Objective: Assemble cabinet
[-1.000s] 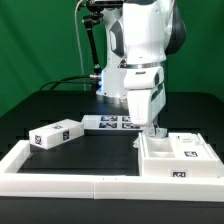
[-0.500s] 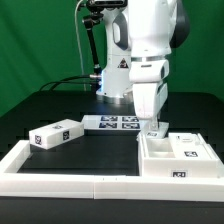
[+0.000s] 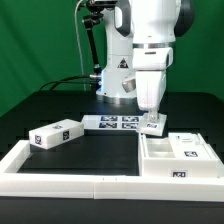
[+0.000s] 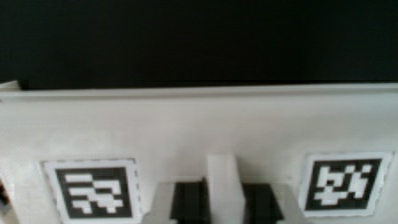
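Green backdrop, black table (image 3: 95, 152). Cabinet (image 3: 178, 158) sits against the white border rail (image 3: 60, 181). Gripper (image 3: 152, 121) hangs over the cabinet's far corner. Its fingertips are closed on white tagged plastic. Wrist view is blurred: held white piece (image 4: 196, 120), two tags, cut off. Loose block (image 3: 55, 135) lies well apart from the cabinet.

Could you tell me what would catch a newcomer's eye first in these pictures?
The large white robot arm fills the middle of the exterior view, its gripper holding up a small tagged white piece. On the exterior view's right sits the cabinet, an open white box. On that view's left, a loose tagged block stands out against the black table.
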Controlling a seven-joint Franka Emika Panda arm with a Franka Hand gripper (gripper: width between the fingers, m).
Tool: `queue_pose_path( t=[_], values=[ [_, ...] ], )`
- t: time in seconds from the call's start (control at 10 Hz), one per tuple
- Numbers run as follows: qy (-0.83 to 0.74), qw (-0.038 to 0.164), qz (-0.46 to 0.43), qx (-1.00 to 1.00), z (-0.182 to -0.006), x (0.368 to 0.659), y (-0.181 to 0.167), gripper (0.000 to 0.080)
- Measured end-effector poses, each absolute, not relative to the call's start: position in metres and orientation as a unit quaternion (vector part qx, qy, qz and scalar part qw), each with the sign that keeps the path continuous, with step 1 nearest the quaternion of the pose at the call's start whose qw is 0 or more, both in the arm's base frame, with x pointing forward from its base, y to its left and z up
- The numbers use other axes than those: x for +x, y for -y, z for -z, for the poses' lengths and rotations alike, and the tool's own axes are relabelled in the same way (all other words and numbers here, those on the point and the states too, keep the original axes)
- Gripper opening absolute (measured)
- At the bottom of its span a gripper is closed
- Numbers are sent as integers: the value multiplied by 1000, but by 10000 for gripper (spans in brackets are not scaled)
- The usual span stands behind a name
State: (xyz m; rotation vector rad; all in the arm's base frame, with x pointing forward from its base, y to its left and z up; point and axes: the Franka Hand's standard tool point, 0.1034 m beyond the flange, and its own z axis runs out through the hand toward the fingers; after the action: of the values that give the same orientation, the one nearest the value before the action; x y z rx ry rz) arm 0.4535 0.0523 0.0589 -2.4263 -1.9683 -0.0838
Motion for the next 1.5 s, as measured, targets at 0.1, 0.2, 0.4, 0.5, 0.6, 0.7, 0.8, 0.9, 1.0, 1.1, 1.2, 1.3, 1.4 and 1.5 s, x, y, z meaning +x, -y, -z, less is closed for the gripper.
queue_pose_path(
  t=[0.1, 0.2, 0.4, 0.5, 0.6, 0.7, 0.8, 0.9, 1.0, 1.1, 1.2, 1.3, 1.4, 1.5],
  values=[
    [634, 4, 31, -772, -63, 462, -50, 68],
    [634, 2, 34, -772, -64, 466, -47, 68],
    [634, 4, 33, -772, -62, 464, -48, 68],
    [634, 4, 32, -772, -62, 464, -48, 68],
    [635, 4, 32, -772, -62, 463, -48, 68],
    [640, 7, 29, -768, -60, 460, -50, 68],
    [651, 7, 29, -758, -60, 458, -51, 68],
    [671, 10, 23, -741, -59, 458, -49, 68],
    [686, 15, 14, -728, -57, 460, -47, 68],
    [689, 17, 12, -725, -56, 462, -46, 68],
    [689, 17, 12, -725, -55, 460, -46, 68],
    [689, 18, 11, -725, -54, 460, -46, 68],
    [689, 18, 11, -725, -54, 460, -46, 68],
    [688, 18, 10, -725, -54, 460, -46, 68]
  ],
)
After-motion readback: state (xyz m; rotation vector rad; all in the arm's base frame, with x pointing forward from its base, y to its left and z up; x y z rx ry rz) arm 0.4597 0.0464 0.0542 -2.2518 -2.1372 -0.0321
